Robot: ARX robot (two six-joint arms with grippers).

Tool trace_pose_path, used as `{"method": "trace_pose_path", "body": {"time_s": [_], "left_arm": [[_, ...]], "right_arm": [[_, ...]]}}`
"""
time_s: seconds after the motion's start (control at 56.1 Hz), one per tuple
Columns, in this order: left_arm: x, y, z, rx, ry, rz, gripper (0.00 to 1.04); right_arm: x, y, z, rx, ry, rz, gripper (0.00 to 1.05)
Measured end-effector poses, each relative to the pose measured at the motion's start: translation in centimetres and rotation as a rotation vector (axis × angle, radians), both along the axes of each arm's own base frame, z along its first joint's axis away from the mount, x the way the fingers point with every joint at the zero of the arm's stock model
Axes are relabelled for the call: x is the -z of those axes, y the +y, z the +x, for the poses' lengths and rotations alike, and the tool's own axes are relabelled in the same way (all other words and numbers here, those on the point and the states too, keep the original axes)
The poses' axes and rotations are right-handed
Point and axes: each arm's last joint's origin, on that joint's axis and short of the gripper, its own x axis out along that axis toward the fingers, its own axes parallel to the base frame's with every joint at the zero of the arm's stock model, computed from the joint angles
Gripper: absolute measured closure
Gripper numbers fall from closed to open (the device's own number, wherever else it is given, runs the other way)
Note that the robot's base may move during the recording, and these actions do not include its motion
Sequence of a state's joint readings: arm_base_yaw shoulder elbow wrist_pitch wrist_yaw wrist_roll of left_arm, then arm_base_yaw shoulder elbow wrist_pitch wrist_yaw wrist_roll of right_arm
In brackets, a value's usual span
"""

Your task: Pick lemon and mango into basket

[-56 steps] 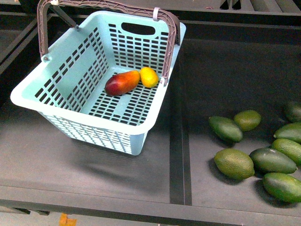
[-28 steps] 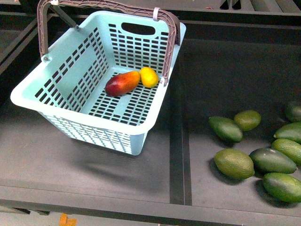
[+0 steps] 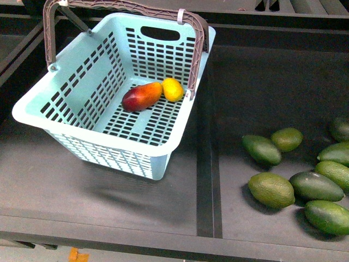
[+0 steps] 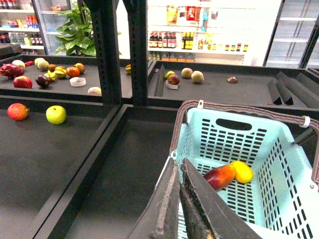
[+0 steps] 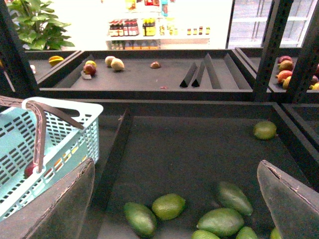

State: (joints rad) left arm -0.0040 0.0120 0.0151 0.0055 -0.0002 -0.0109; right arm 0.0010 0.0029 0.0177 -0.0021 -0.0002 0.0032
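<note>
The basket [image 3: 117,87] sits tilted on the dark shelf [image 3: 109,196], its brown-grey handle [image 3: 125,8] arched over the far end. Inside, on the slotted base, the mango [image 3: 142,96] lies with its orange end touching the lemon [image 3: 173,89]. No jaws show in this view. In the next compartment, past a raised divider [image 3: 208,164], dark green oval fruits [image 3: 294,174] lie clustered together, well apart from the basket.

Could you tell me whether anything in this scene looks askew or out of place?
Only the light turquoise slotted plastic basket: it sits turned at an angle to the dark shelf edges. The red-orange elongated mango and small yellow oval lemon rest touching on its base. Nothing looks spilled or damaged.
</note>
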Motion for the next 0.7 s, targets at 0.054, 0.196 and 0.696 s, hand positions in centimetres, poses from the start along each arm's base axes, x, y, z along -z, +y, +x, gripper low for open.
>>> {"method": "trace_pose_path", "body": {"time_s": [0.054, 0.196, 0.696], "left_arm": [[-0.01, 0.0, -0.02, 0.0, -0.001, 0.0, 1.01], [0.0, 0.0, -0.04, 0.0, -0.002, 0.0, 1.01], [0.0, 0.0, -0.04, 0.0, -0.002, 0.0, 0.97]], "right_arm": [[0.0, 0.0, 0.0, 0.0, 0.0, 0.0, 0.09], [0.0, 0.0, 0.0, 0.0, 0.0, 0.0, 0.09], [0.0, 0.0, 0.0, 0.0, 0.0, 0.0, 0.09]]}}
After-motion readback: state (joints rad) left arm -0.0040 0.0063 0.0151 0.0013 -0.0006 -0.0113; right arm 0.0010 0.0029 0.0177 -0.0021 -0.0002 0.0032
